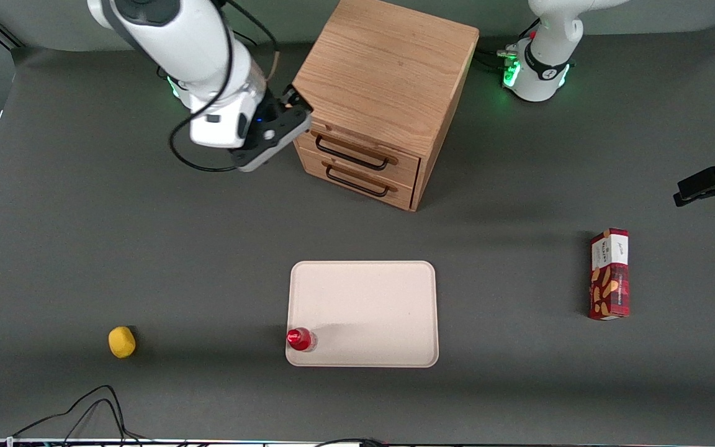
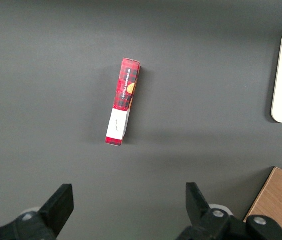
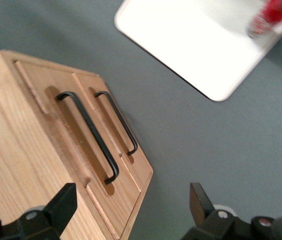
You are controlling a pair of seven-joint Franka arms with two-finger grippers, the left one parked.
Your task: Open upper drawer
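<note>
The wooden cabinet (image 1: 388, 68) stands at the back middle of the table. Its upper drawer (image 1: 367, 148) is light oak with a long black wire handle (image 1: 351, 155) and looks shut. The matching bottom drawer (image 1: 364, 180) below it is shut too. My gripper (image 1: 283, 118) hangs beside the cabinet's corner on the working arm's side, well above the upper drawer's height, touching nothing. In the right wrist view the gripper (image 3: 131, 205) is open and empty, with the upper drawer (image 3: 121, 197) and its handle (image 3: 88, 132) ahead of the fingers.
A cream tray (image 1: 382, 298) lies nearer the front camera than the cabinet, with a red-capped bottle (image 1: 300, 339) on its corner. A yellow object (image 1: 121, 342) lies toward the working arm's end. A red box (image 1: 609, 273) lies toward the parked arm's end.
</note>
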